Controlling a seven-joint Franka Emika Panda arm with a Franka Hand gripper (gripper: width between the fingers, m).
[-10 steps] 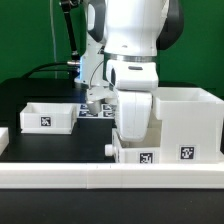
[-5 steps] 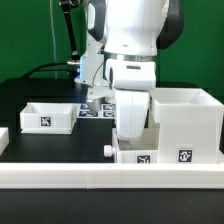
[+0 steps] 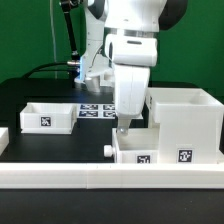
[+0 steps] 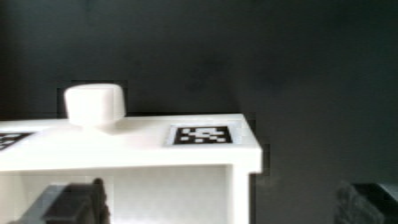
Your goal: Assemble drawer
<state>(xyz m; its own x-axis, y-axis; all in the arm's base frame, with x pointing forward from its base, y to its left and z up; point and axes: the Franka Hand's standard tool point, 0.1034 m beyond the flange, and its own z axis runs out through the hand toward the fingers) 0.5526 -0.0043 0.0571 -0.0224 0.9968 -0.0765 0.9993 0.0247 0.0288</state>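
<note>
Your tally: near tray [image 3: 135,152] partly inserted in the case [image 3: 185,120], far tray outside it; gripper [image 3: 123,129] spread, empty, above the near one.

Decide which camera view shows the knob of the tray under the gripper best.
The wrist view: the knob appears large, standing out from the tray's tagged face. The exterior view shows the knob only as a tiny nub at the tray's end, toward that view's left.
</note>
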